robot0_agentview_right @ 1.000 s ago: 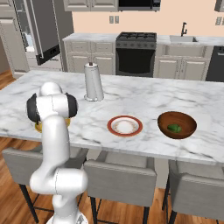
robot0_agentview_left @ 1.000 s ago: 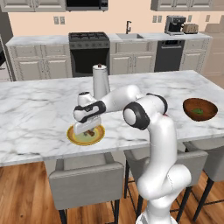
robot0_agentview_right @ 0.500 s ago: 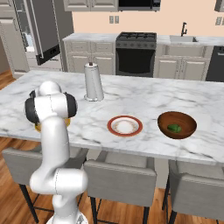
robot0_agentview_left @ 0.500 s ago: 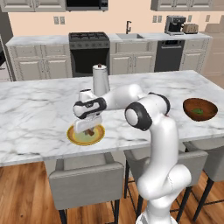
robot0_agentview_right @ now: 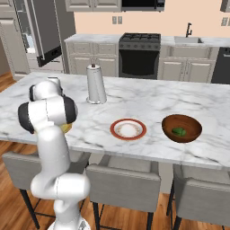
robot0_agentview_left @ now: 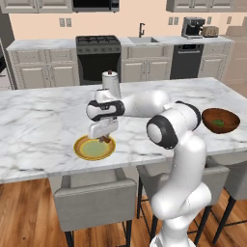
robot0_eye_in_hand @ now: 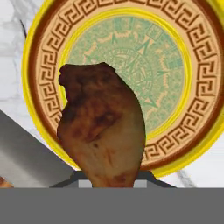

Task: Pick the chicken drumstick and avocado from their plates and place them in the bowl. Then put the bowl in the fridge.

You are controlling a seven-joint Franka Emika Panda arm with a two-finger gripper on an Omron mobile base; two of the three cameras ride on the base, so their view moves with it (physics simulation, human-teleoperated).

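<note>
Hand view: gripper (robot0_eye_in_hand: 111,181) pinches glossy brown chicken drumstick (robot0_eye_in_hand: 103,131) over round, fret-patterned yellow-rimmed plate (robot0_eye_in_hand: 175,131).

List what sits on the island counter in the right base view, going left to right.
Paper towel roll → red-rimmed plate → wooden bowl with the avocado inside it.

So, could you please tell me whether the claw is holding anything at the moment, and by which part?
The claw is shut on the glossy brown chicken drumstick, gripping its narrow end above the yellow-rimmed, green-centred plate.
</note>
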